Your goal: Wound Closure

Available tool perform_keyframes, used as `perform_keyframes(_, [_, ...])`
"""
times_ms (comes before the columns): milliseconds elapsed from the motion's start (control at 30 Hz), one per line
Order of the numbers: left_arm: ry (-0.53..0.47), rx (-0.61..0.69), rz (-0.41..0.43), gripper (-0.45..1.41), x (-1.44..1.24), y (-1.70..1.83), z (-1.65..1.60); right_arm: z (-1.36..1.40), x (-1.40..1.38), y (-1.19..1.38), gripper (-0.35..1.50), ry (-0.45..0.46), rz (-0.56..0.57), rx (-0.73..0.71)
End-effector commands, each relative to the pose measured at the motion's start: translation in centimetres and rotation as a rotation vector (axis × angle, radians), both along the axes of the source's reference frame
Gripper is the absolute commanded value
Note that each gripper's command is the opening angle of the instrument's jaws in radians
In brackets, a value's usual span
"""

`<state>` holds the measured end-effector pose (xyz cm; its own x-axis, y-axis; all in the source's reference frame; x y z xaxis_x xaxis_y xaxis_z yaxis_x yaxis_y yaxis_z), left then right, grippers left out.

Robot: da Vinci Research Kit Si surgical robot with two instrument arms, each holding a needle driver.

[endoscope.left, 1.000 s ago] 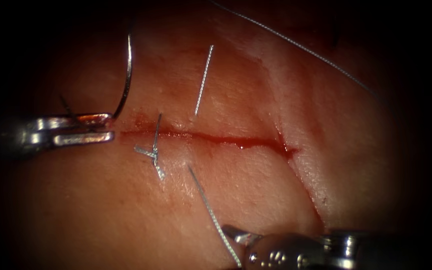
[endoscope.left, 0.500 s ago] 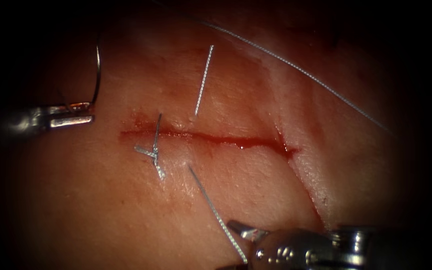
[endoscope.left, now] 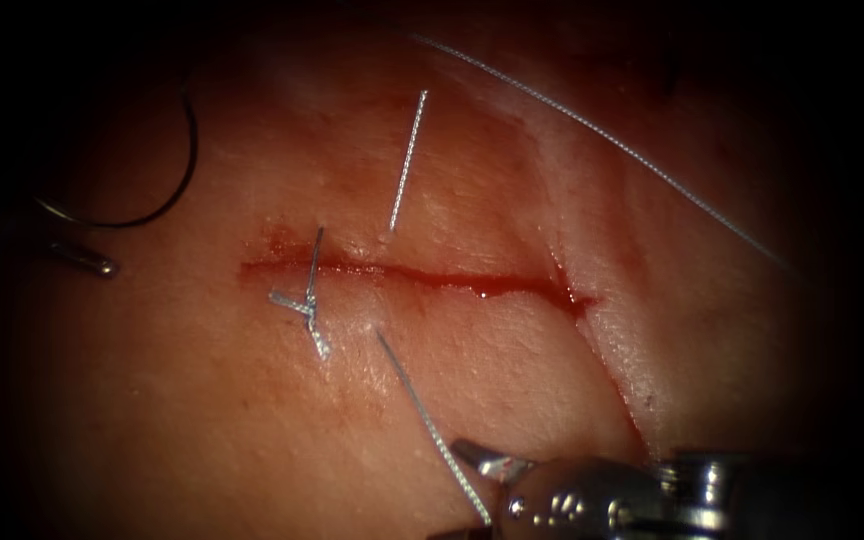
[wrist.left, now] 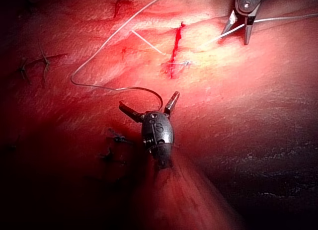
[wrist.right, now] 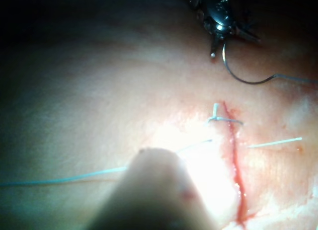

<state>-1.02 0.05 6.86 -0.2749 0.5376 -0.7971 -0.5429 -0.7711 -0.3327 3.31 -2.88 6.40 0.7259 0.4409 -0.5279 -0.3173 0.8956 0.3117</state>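
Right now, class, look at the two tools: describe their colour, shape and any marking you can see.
The left tool has a dark grey, egg-shaped metal head marked S, two short tapered jaws and a thin shaft. The right tool is shiny silver with slim pointed jaws. Both stand open, gripping nothing; the needle lies on the tissue, left of the cut.

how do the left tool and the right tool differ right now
Left tool holds nothing, with the needle lying free on the tissue beside it; right tool has thread running between its fingers. Left tool sits past the cut's left end; right tool nearer its middle. Both stand open.
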Motion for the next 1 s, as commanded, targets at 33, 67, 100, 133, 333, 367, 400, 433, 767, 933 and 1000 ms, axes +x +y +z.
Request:
perform_keyframes(33, [0.015, 0.008, -0.023, 0.99, 0.04, 0.01, -0.01, 0.04, 0.07, -0.04, 1.36, 0.002, -0.002, 0.000])
perform_keyframes(67, [0.024, 0.012, -0.036, 0.86, 0.06, 0.02, -0.06, 0.04, 0.07, -0.04, 1.35, 0.002, -0.002, 0.000])
perform_keyframes(100, [0.032, 0.023, -0.044, 0.79, 0.06, 0.04, -0.15, 0.05, 0.07, -0.04, 1.35, 0.002, -0.002, 0.000])
perform_keyframes(133, [0.029, 0.025, -0.046, 0.79, 0.04, 0.06, -0.24, 0.05, 0.06, -0.04, 1.35, 0.002, -0.002, 0.000])
perform_keyframes(333, [0.014, 0.019, -0.024, 0.81, -0.24, 0.09, -1.07, 0.05, 0.00, -0.02, 1.35, 0.006, -0.002, 0.001])
perform_keyframes(367, [-0.016, 0.039, 0.000, 0.76, -0.43, 0.06, -1.28, 0.03, -0.04, 0.00, 1.35, 0.007, -0.002, 0.003])
perform_keyframes(400, [-0.033, 0.047, 0.014, 0.74, -0.57, 0.03, -1.36, 0.02, -0.07, 0.02, 1.33, 0.007, -0.002, 0.005])
perform_keyframes(433, [-0.042, 0.050, 0.022, 0.73, -0.65, 0.02, -1.38, 0.00, -0.10, 0.04, 1.33, 0.008, -0.002, 0.007])
perform_keyframes(767, [-0.171, 0.153, 0.108, 0.56, -1.77, -0.02, -0.91, -0.10, -0.68, 0.34, 1.31, 0.008, 0.005, 0.026])
perform_keyframes(933, [-0.187, 0.229, 0.115, 0.49, -1.89, 0.01, -0.42, -0.12, -0.80, 0.37, 1.36, 0.011, 0.001, 0.029])
perform_keyframes(1000, [-0.186, 0.233, 0.122, 0.49, -1.89, 0.01, -0.36, -0.12, -0.81, 0.37, 1.36, 0.012, 0.000, 0.029])
